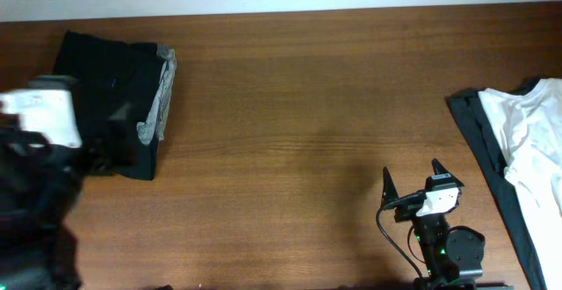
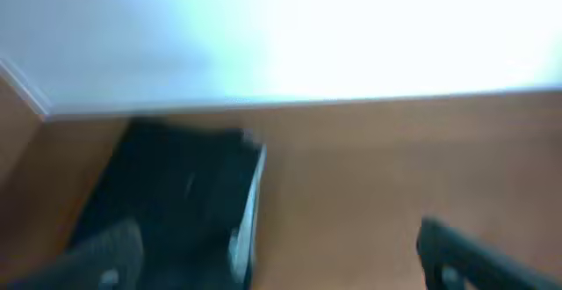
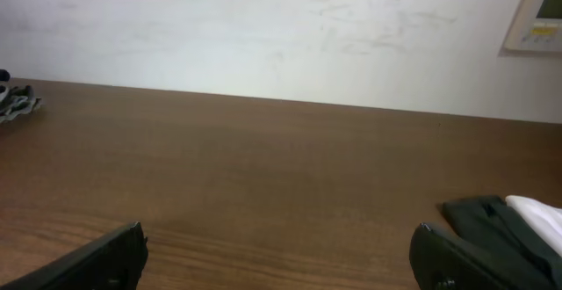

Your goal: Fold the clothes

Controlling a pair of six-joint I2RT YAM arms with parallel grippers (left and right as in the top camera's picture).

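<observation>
A brown wooden table (image 1: pixel 290 105) fills the overhead view, with a pale wall (image 3: pixel 263 26) along its far edge. In the upper left of the overhead frame lies a folded black garment (image 1: pixel 110 79), with a grey garment (image 1: pixel 162 97) showing along its right edge, both in one neat stack. At the right edge of the frame a white shirt (image 1: pixel 537 141) lies loosely spread over a dark garment (image 1: pixel 479 136), and both run out of view. The left arm is a blur at the left side. In its own blurred wrist view the left gripper (image 2: pixel 277 237) hangs just in front of the black stack, jaws spread wide and empty. The right gripper (image 1: pixel 411 177) sits low and right of centre, well apart from the shirt, its jaws also released and gripping nothing. The stack looks finished, so the task seems to sit between garments. The next move probably calls for the right arm to reach right, pinch an edge of the shirt, and draw it to the bare middle for flattening.
</observation>
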